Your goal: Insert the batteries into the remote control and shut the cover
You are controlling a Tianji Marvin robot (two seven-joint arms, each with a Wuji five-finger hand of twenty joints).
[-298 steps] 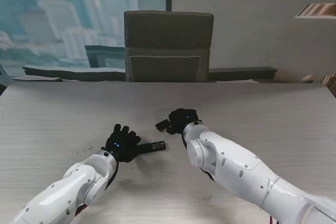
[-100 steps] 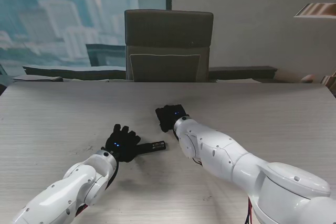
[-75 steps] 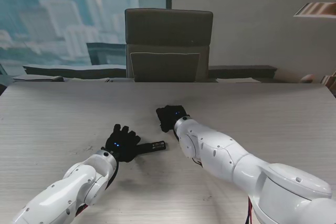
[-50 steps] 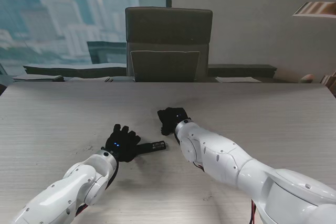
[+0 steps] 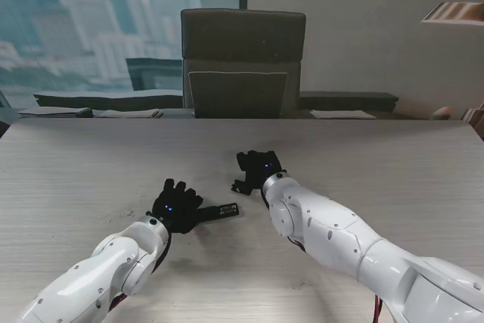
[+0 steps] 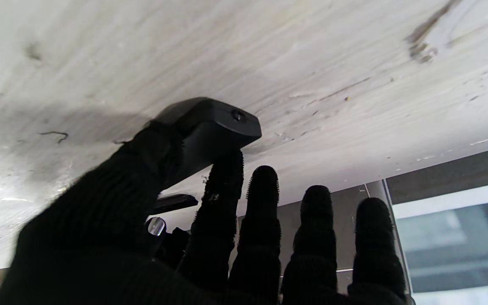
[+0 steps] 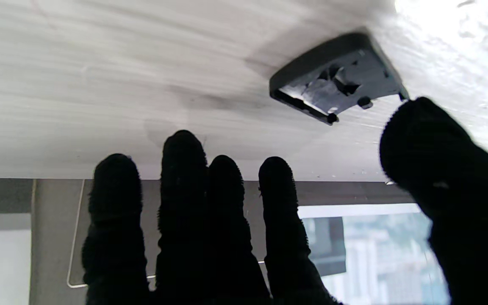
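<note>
Left hand (image 5: 175, 206) clamped on remote control (image 5: 218, 210), pinned to worktop (image 5: 91, 164). Right hand (image 5: 259, 167) spread, holding nothing, thumb just beside battery cover (image 7: 337, 80), inner side showing. Batteries unseen. Pinch cover by edges; carry level to remote.

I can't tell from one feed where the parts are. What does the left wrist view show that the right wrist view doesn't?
Only the left wrist view shows the remote control, pinched between the thumb and index finger of the left hand against the table. Only the right wrist view shows the battery cover, lying inner side up on the table by the thumb of the right hand, whose fingers are spread and hold nothing. Both show the pale wood-grain table top and black-gloved fingers; neither shows a battery I can make out.
</note>
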